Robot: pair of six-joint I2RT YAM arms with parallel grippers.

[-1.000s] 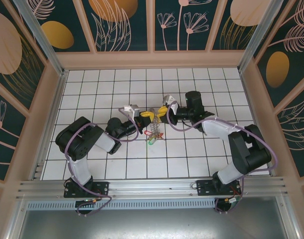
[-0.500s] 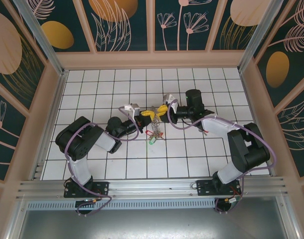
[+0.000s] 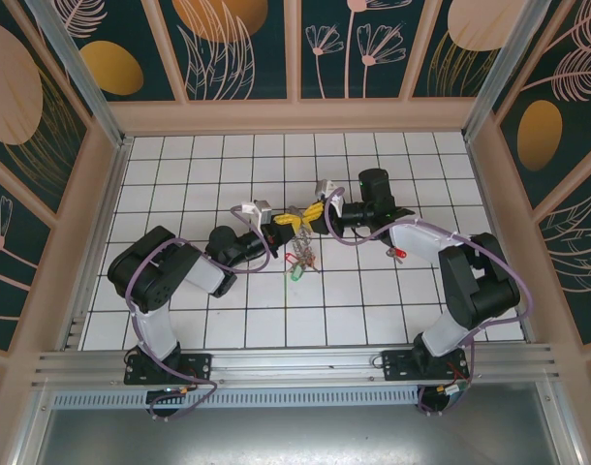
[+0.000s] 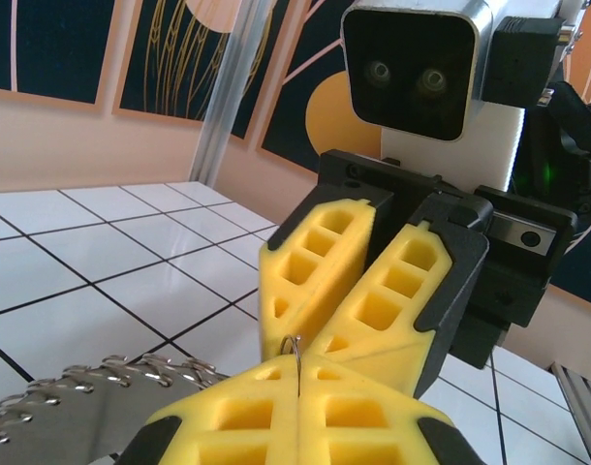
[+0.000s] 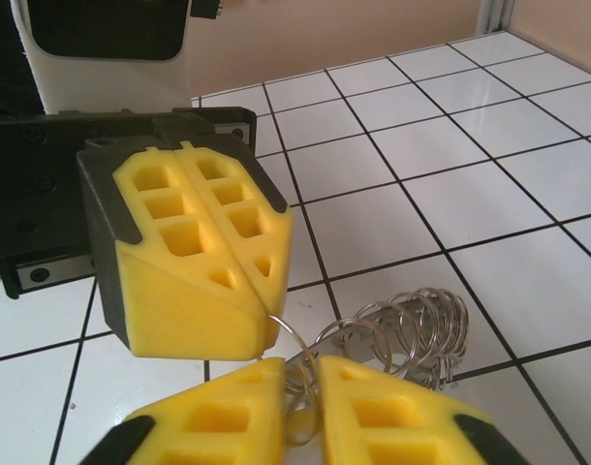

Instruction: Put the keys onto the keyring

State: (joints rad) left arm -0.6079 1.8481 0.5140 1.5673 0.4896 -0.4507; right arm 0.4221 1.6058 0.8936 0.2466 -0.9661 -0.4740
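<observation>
The keyring [image 3: 303, 254] hangs at the spot where the two pincer tips meet and trails from there toward the arm bases. Its beaded rim shows just below and to one side of the left pincer [image 4: 298, 380] in that arm's wrist view. The keys [image 3: 295, 274] sit at the end of the keyring farthest from the tips, one with a green head; they are too small to tell more. The left pincer is pressed together, pinching a thin wire loop of the keyring that pokes up from the seam between its yellow pads. The right pincer [image 5: 300, 389] faces it tip to tip. Its pads are almost together, with wire loops lying in the slim gap; I cannot tell whether they press on the wire. Behind the right pincer, beside the right arm [image 3: 470, 281], a small red piece [image 3: 400, 254] lies on the white tiled floor [image 3: 373, 320].
</observation>
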